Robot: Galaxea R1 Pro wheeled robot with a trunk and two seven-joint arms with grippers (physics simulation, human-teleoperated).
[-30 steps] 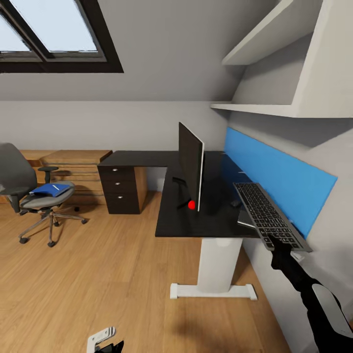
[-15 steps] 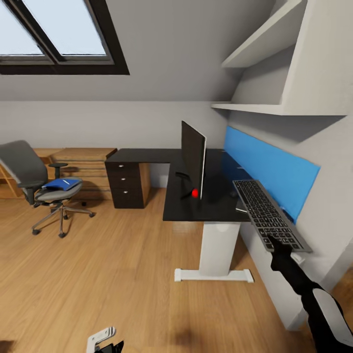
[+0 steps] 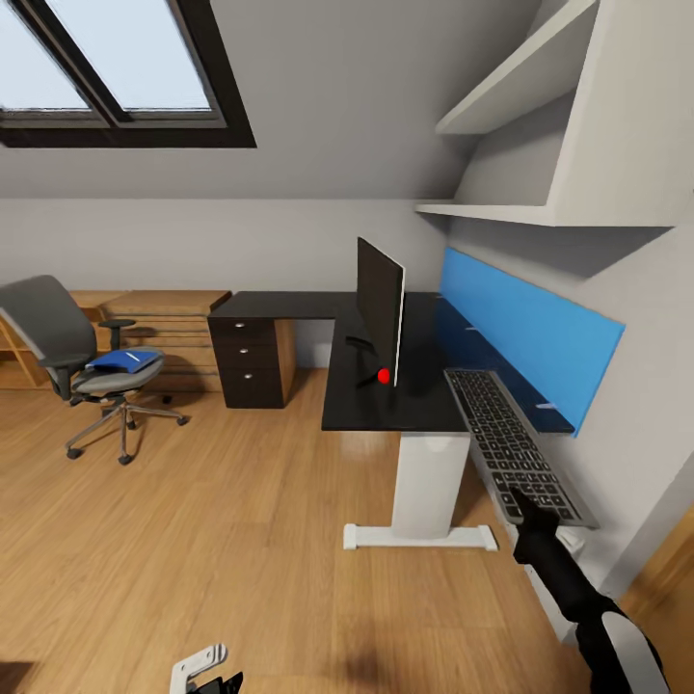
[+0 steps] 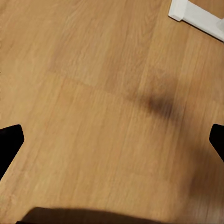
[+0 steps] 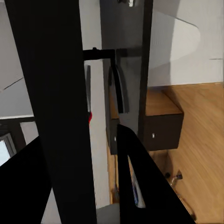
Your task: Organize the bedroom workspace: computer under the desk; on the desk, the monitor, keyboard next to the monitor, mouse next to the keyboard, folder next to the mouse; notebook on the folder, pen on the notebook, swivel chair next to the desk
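Observation:
My right gripper (image 3: 533, 503) is shut on the near end of the keyboard (image 3: 509, 445), a silver-grey slab with dark keys held out in the air just right of the desk (image 3: 386, 410). In the right wrist view the keyboard (image 5: 51, 93) stands edge-on between the black fingers (image 5: 140, 186). The black monitor (image 3: 379, 306) stands on the desk, seen edge-on, with a red dot at its foot. At the far left the swivel chair (image 3: 67, 361) carries the blue folder (image 3: 123, 361). My left gripper (image 4: 112, 144) is open over bare floor. The computer, mouse, notebook and pen are out of view.
A blue wall panel (image 3: 525, 333) runs behind the desk under white shelves (image 3: 540, 207). The black drawer unit (image 3: 253, 361) closes the desk's far end, beside a wooden dresser (image 3: 164, 323). The desk's white leg and foot (image 3: 422, 535) stand on open wood floor.
The view has pulled back from the desk, so the camera moved. The right arm has lowered the keyboard a little, still gripped at its near end.

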